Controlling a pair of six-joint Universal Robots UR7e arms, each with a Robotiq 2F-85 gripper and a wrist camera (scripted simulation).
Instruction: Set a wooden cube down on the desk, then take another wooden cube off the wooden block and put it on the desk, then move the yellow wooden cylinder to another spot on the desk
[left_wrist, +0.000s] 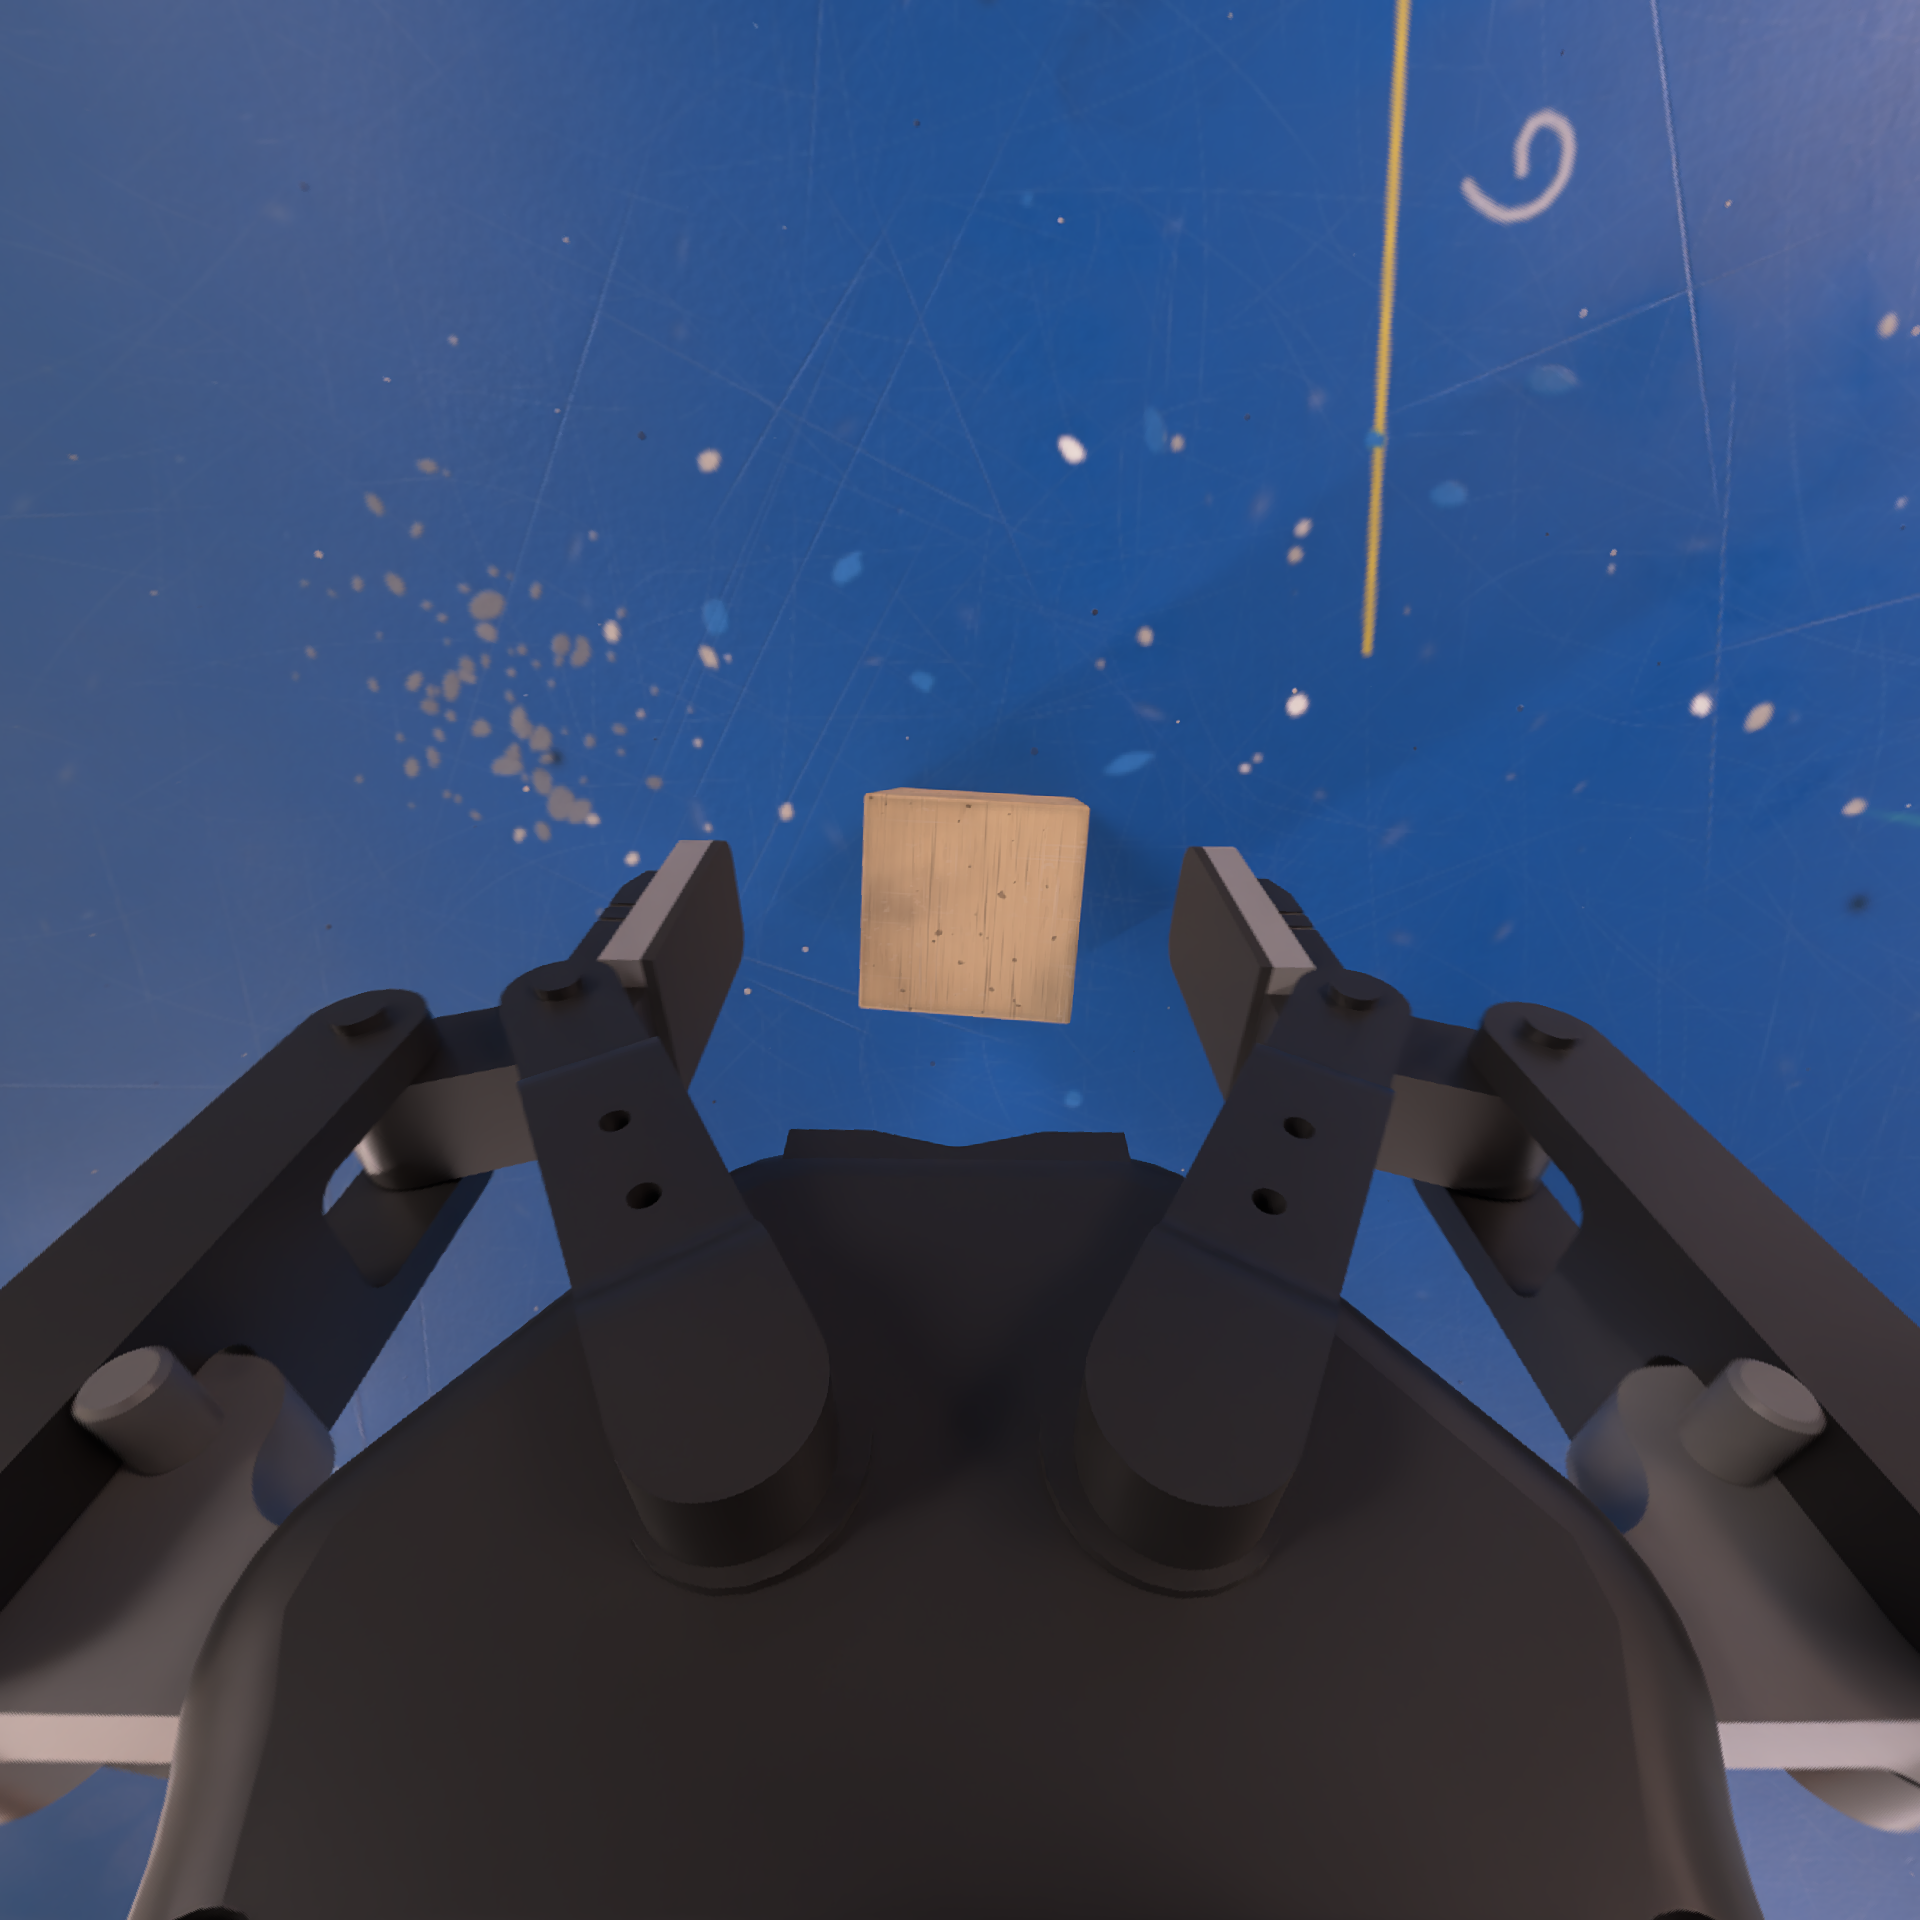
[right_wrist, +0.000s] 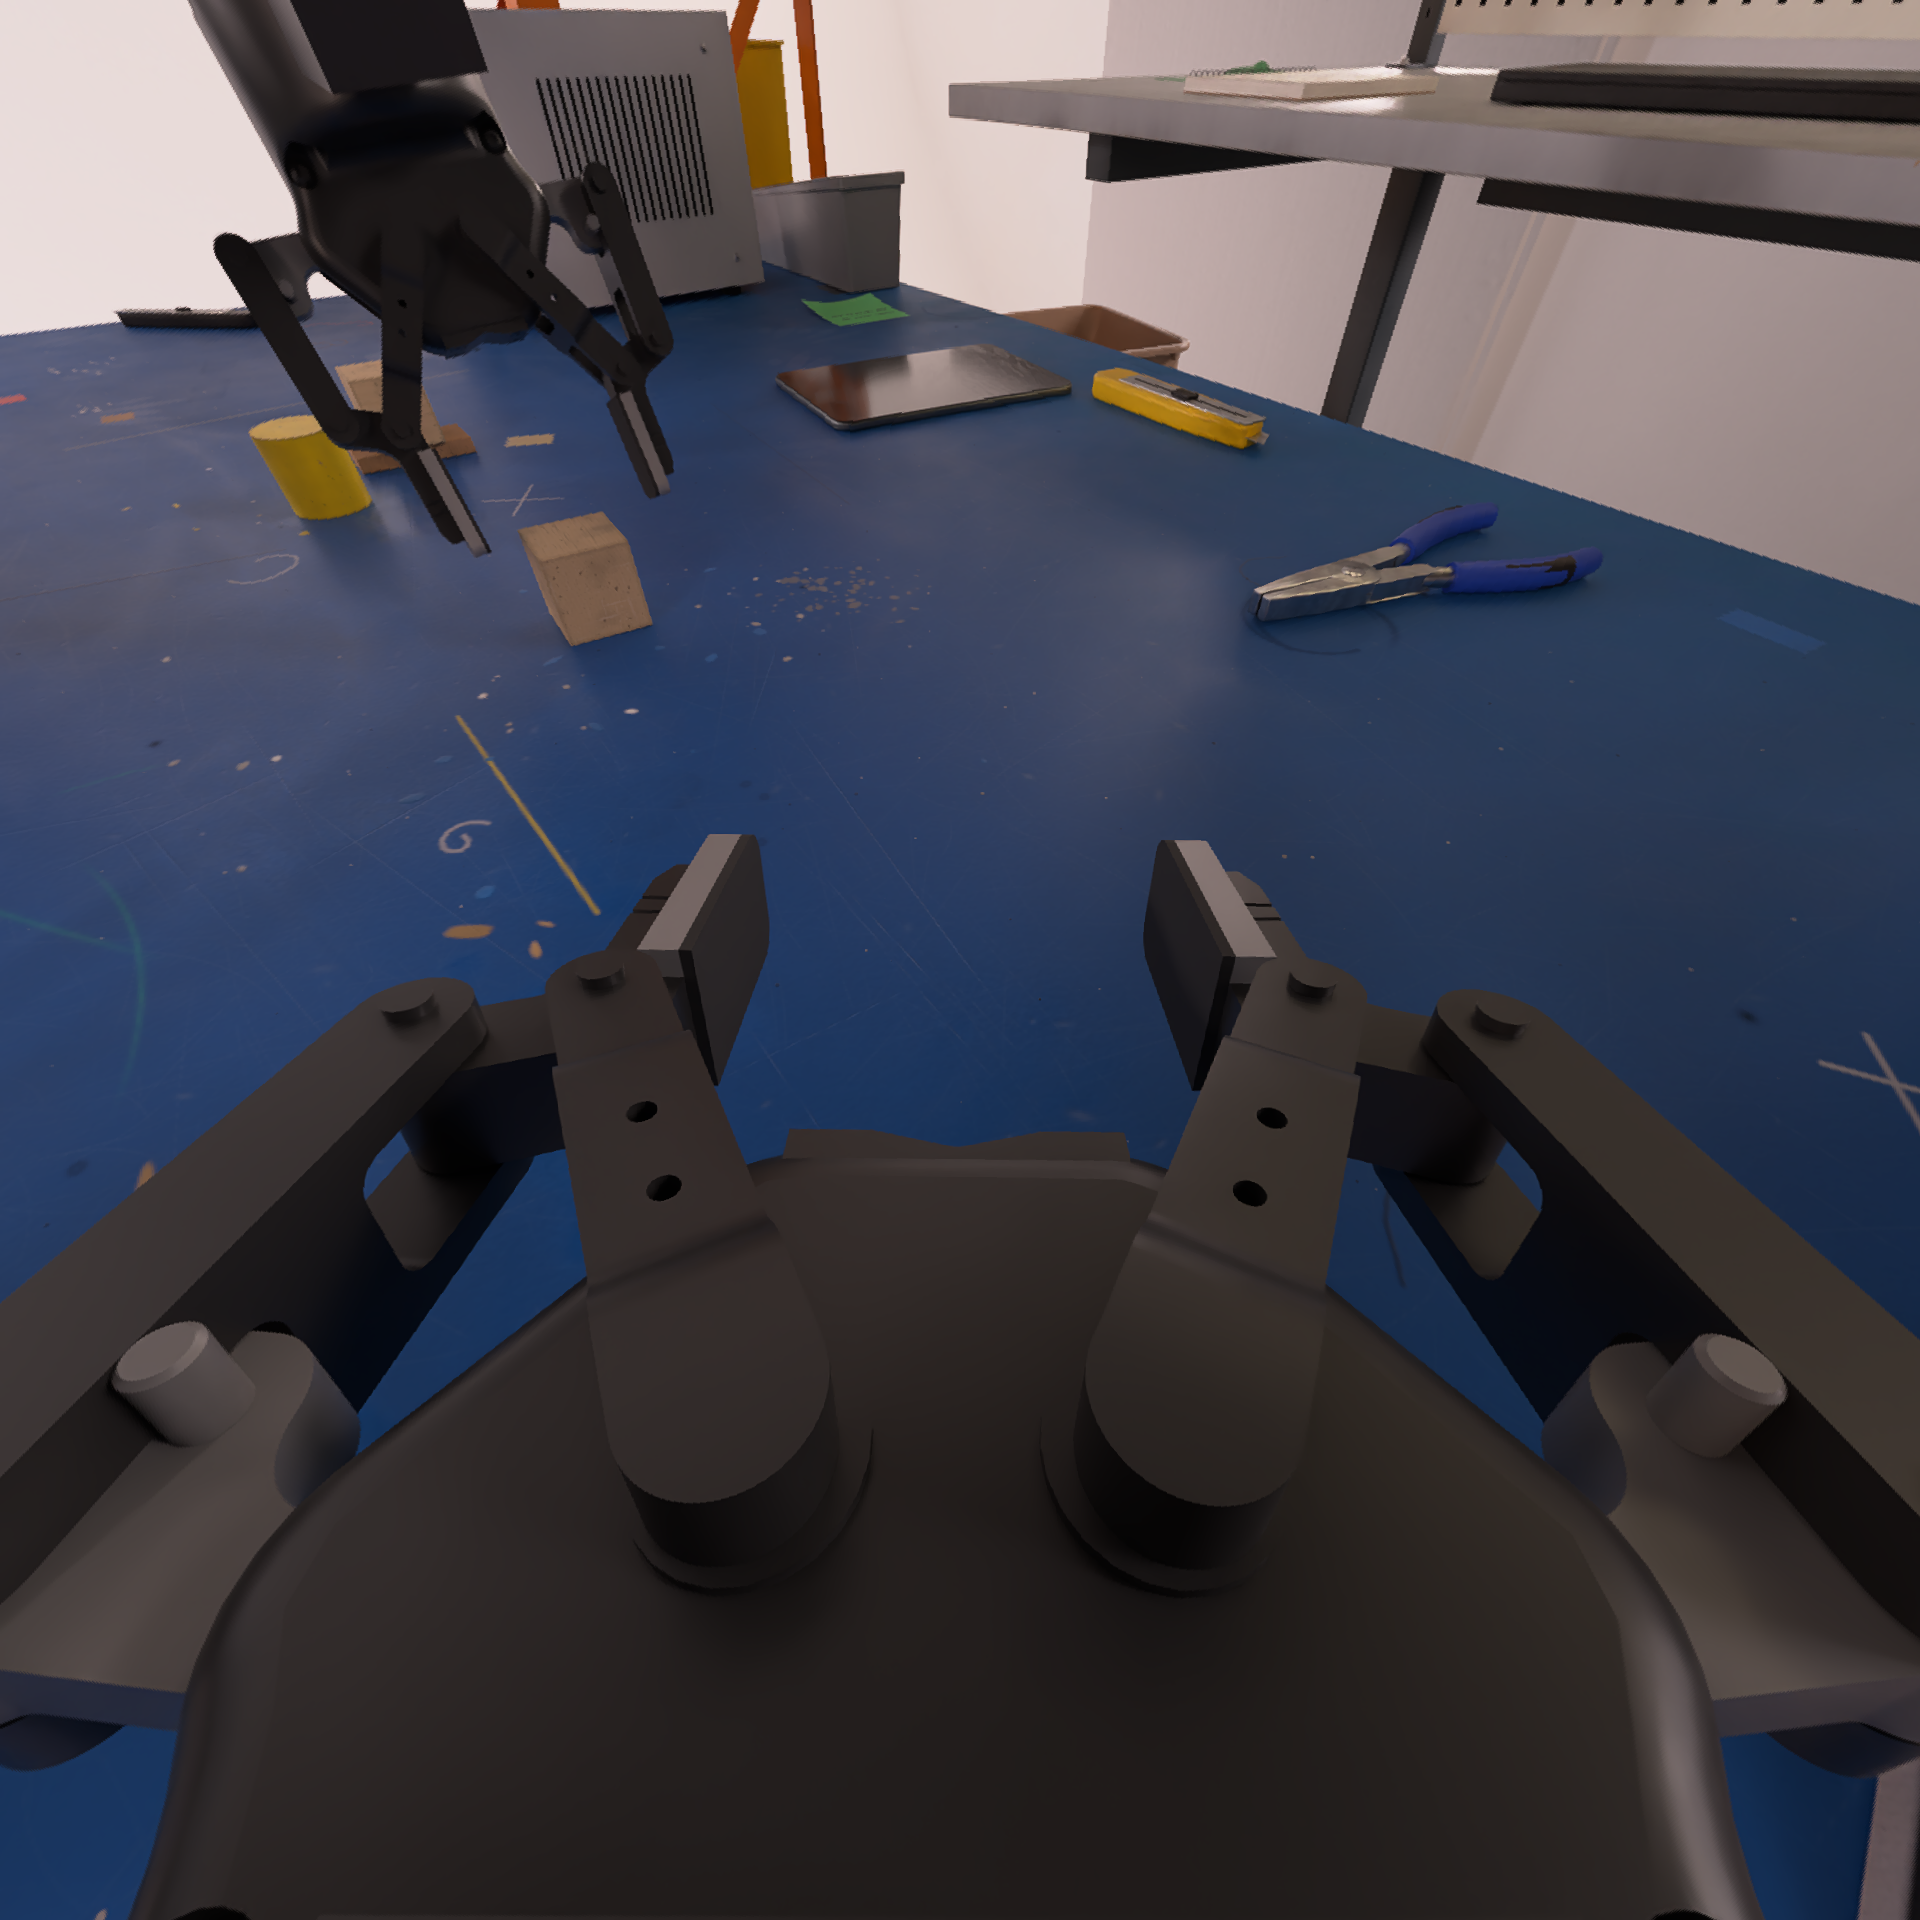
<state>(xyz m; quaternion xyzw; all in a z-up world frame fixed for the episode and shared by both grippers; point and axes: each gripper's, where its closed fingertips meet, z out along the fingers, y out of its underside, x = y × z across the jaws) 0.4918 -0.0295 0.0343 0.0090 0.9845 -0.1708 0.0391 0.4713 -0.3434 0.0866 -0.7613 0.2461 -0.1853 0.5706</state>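
Wooden cube (left_wrist: 971, 906) down on blue surface (left_wrist: 312, 260), clear of spread left gripper (left_wrist: 956, 914) hovering above. Right gripper (right_wrist: 956, 956) spread, empty. Next cube (right_wrist: 369, 390) on block (right_wrist: 457, 442), cylinder (right_wrist: 309, 465) just beside: risk of clipping cylinder on approach.

The scratched blue desk top (left_wrist: 312, 260) carries one white hand-drawn character (left_wrist: 1519, 166) beside a thin yellow line (left_wrist: 1382, 364); the green paper note (right_wrist: 854, 310) has print too small to read.
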